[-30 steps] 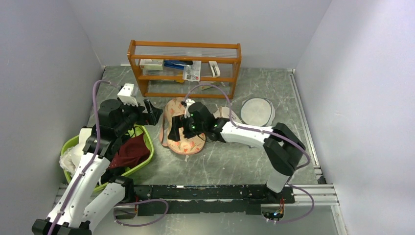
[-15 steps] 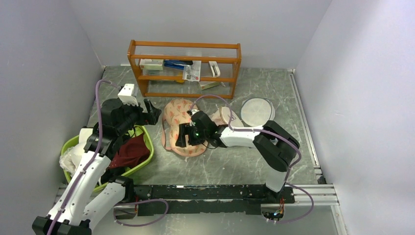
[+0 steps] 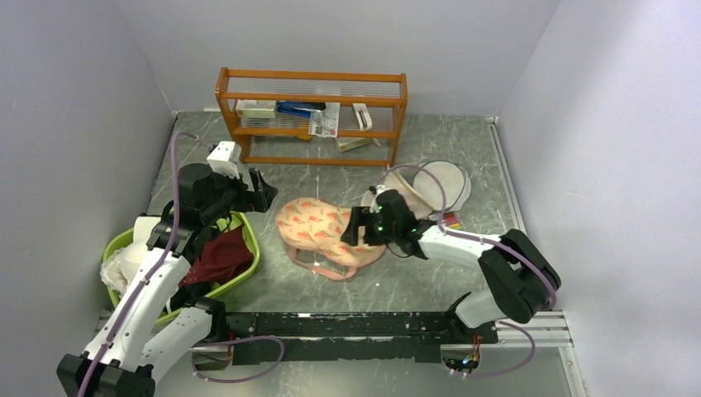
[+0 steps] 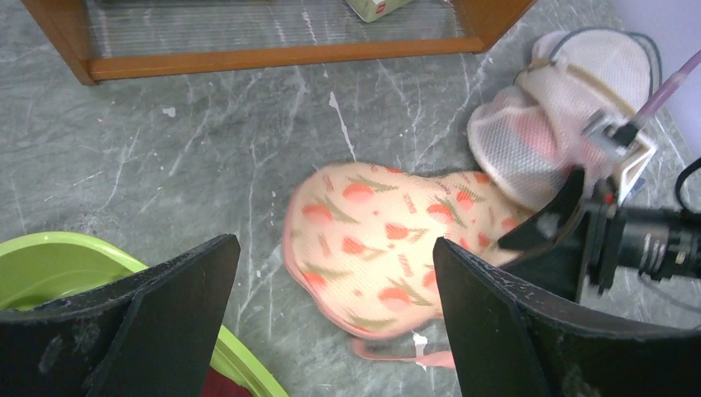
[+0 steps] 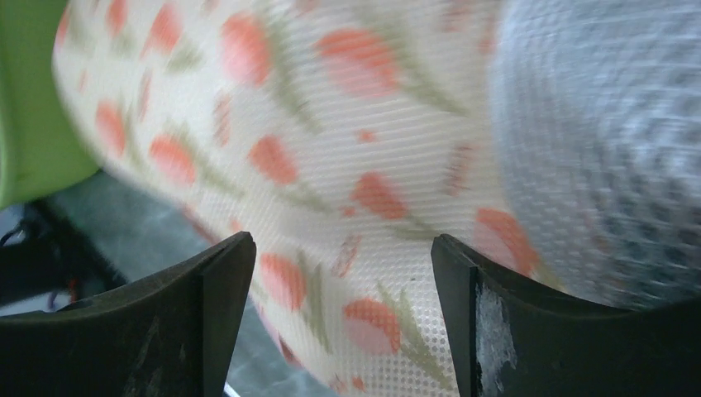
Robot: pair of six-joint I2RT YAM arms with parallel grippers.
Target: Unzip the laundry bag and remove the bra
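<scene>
Top view: the laundry bag [image 3: 324,230], a flat two-lobed peach mesh case printed with orange-red flowers, lies on the grey marbled table [image 3: 463,141]. The right gripper [image 3: 357,227] sits at its right end. The left gripper [image 3: 259,188] hangs well to its left.

Left wrist view: the fingers are spread wide and hold nothing, and the bag lies beyond them, apart.

Right wrist view: the fingers are spread, and finely ribbed printed mesh fills the gap between them. Contact cannot be determined.

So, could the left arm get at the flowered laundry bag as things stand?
Probably yes. The left end effector hovers open above the table just left of the laundry bag, with nothing between them. The right end effector is at the bag's other end, so the near lobe looks free.
</scene>
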